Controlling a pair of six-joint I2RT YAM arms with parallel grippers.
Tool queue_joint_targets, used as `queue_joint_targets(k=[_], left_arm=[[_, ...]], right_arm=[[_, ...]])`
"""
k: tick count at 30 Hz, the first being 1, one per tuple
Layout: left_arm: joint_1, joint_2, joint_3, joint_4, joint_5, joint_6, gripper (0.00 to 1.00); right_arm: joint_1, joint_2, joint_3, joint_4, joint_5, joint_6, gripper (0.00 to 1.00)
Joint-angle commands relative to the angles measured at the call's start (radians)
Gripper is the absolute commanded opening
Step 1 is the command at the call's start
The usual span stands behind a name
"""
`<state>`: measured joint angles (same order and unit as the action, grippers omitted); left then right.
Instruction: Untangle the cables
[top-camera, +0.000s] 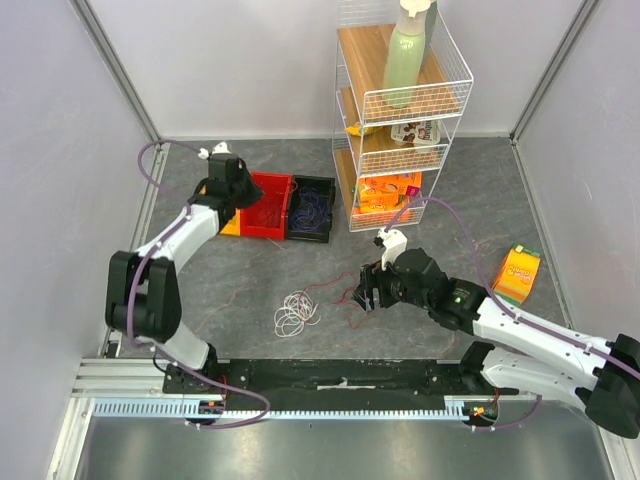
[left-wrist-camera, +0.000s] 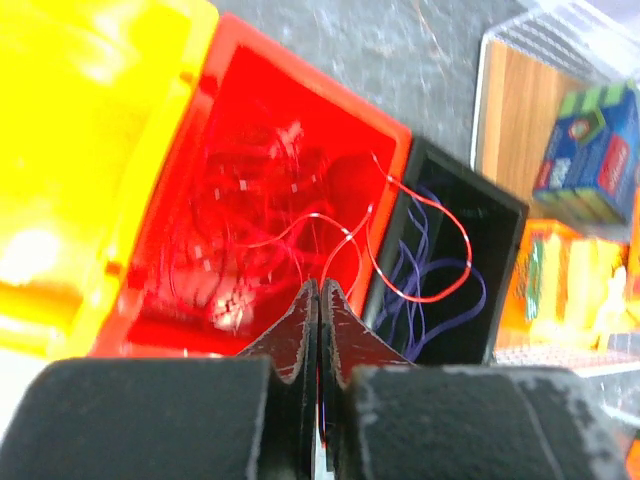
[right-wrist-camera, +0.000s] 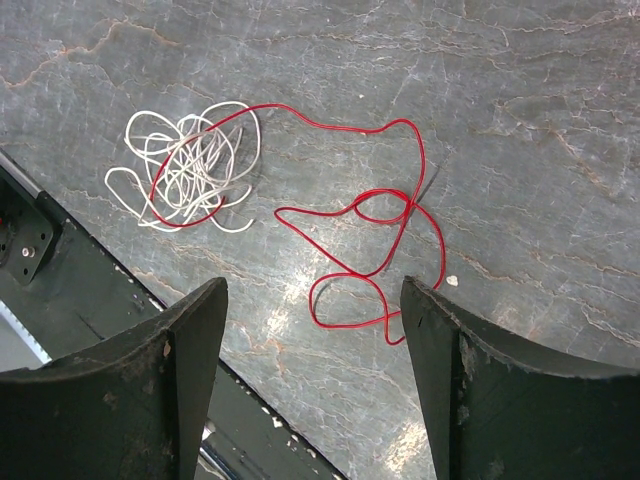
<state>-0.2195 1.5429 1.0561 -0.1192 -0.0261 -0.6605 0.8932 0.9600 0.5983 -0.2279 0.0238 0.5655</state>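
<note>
The left claw (left-wrist-camera: 320, 290) is pinched tight on one thin red wire (left-wrist-camera: 421, 297), which arcs over a glossy red plastic bin (left-wrist-camera: 280, 85) and a black bin (left-wrist-camera: 470, 190) holding purple cables (left-wrist-camera: 400, 272); a yellow bin (left-wrist-camera: 90, 120) sits alongside. The right claw (right-wrist-camera: 312, 290) gapes wide above one looped red cable (right-wrist-camera: 385, 205) on the grey veined surface (right-wrist-camera: 500, 100), its far end crossing one tangled white clump (right-wrist-camera: 190, 165).

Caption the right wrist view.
Open right gripper above a looped red cable overlapping a white cable clump on the table.
</note>
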Motion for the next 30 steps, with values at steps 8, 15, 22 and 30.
queue_joint_targets(k=[8,15,22,30], left_arm=[[0.026,0.407,0.352,-0.163,0.054,0.137,0.02],[0.017,0.444,0.358,-0.217,-0.035,0.142,0.02],[0.014,0.306,0.390,-0.289,-0.026,0.127,0.31],[0.014,0.019,0.236,-0.298,0.021,0.139,0.69]], right_arm=[[0.004,-0.041,0.001,-0.008,0.033,-0.006,0.78],[0.004,-0.026,0.008,-0.008,0.027,-0.012,0.78],[0.004,-0.030,0.006,-0.008,0.024,-0.010,0.78],[0.004,0.019,0.008,0.005,0.016,-0.013,0.78]])
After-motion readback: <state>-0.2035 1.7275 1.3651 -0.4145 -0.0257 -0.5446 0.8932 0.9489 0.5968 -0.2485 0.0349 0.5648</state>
